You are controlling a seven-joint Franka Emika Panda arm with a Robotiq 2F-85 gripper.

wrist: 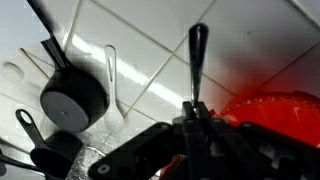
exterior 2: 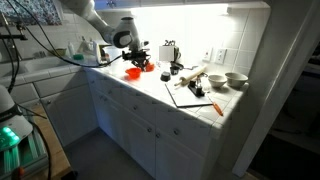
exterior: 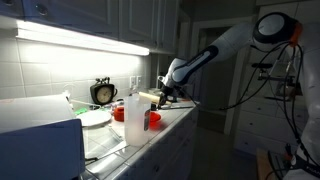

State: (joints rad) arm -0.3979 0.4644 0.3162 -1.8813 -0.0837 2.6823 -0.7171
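In the wrist view my gripper [wrist: 197, 108] is shut on a thin dark utensil [wrist: 198, 55] whose black handle sticks out past the fingertips over the white tiled countertop. A red bowl [wrist: 275, 108] lies just to the right of the jaws. In both exterior views the gripper [exterior: 165, 92] [exterior 2: 140, 58] hangs low over the counter beside the red bowl [exterior: 118, 113] [exterior 2: 133, 72]. Which end of the utensil is clamped is hidden by the fingers.
To the left lie a black ladle [wrist: 72, 98] and a white spoon [wrist: 112, 90]. On the counter are a clock [exterior: 103, 92], white plates [exterior: 95, 118], a clear bottle [exterior: 135, 112], a white cutting board and small bowls [exterior 2: 237, 80].
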